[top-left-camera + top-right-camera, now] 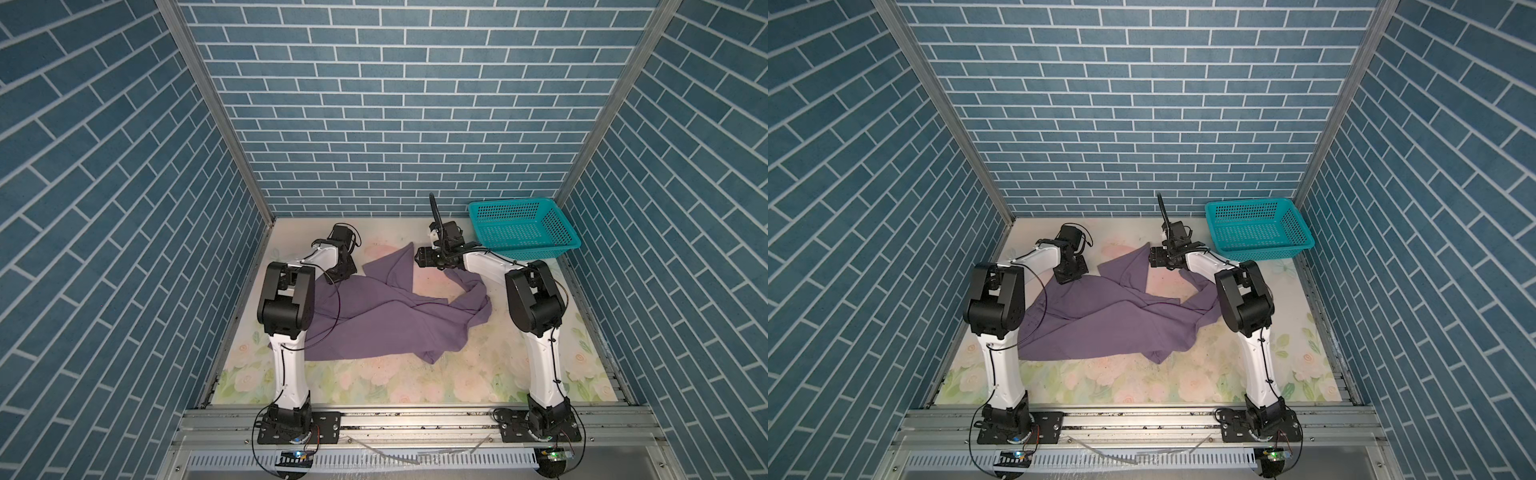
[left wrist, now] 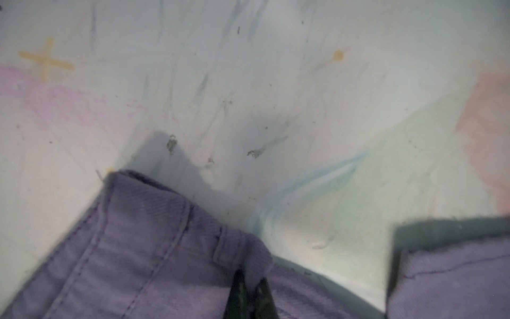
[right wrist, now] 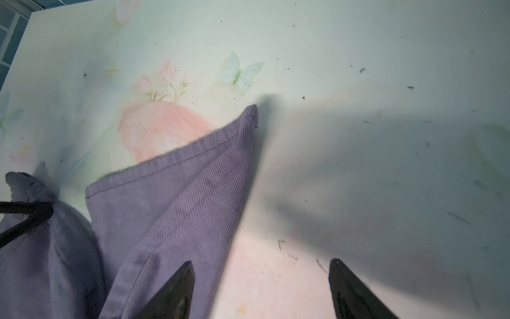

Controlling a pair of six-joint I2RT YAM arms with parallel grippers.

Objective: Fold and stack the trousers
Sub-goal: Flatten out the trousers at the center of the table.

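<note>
Left tool clamped on trousers, right tool spread wide above

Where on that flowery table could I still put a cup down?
The widest bare patch is the near strip of the table, between the trousers and the metal rail. A smaller one lies beyond them, along the back wall. The middle is covered, and the basket fills the far right corner.

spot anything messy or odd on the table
The trousers lie twisted on the table, with the legs crossed and one bunched up on the right, so they are far from flat. Dark specks and scuffs dirty the table in both wrist views. The basket looks undamaged.
</note>
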